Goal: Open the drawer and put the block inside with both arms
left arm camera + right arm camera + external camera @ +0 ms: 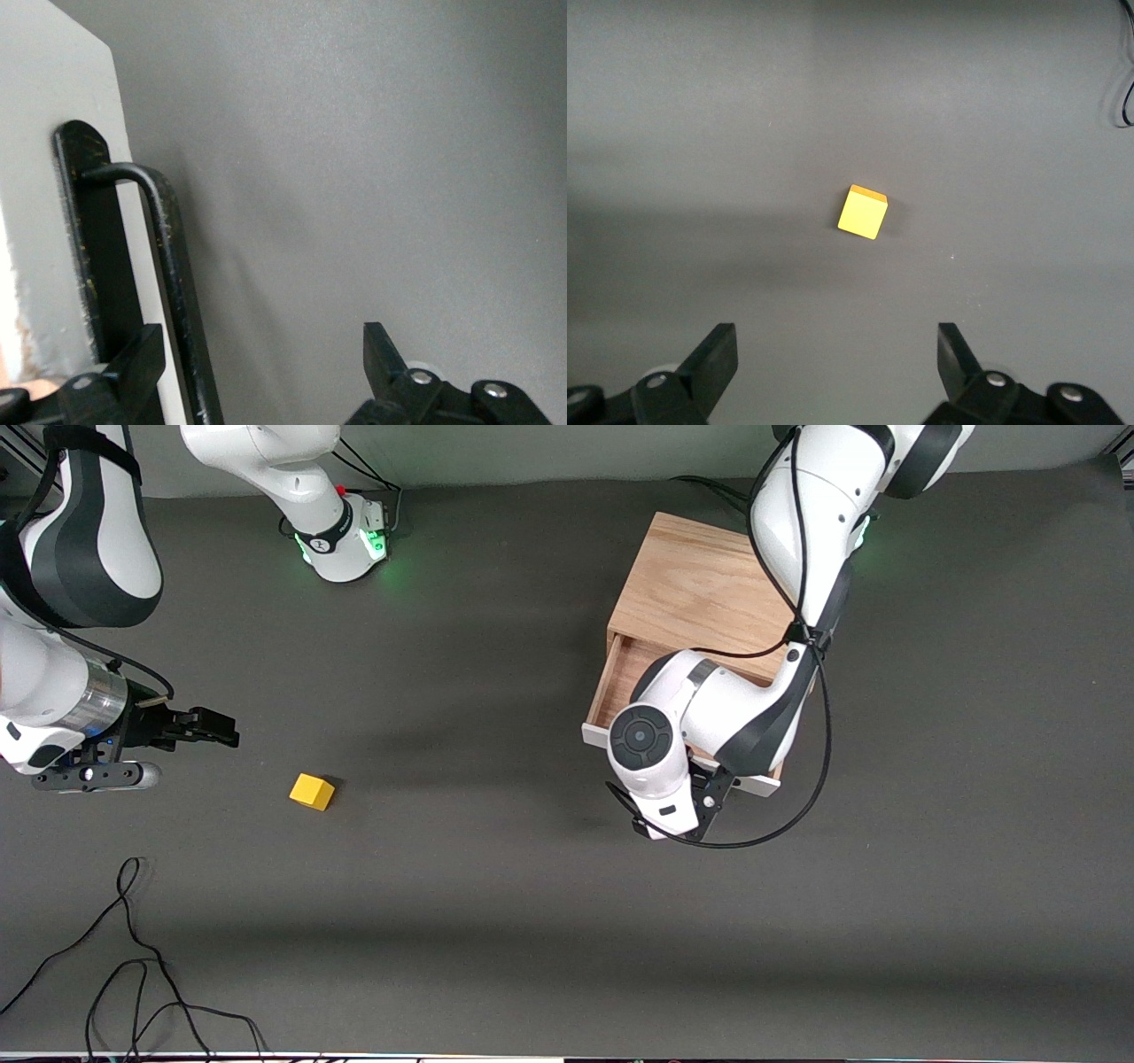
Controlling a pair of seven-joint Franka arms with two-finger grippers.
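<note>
My right gripper, black and two-fingered, hangs over bare table at the right arm's end, its fingers spread wide with nothing between them; most of that arm is cut off at the frame's edge. The small bright yellow cube lies on the matte dark grey table, turned corner-on rather than square to the table edge, nearer the front camera than the cabinet; having equal sides, it has no long axis. Loose black cables curl near the camera. The light wooden box cabinet shows plain grain on top; its white-fronted drawer stands pulled out, front facing the camera, largely hidden under my left arm. My left gripper is open, fingers straddling the black wire handle.
</note>
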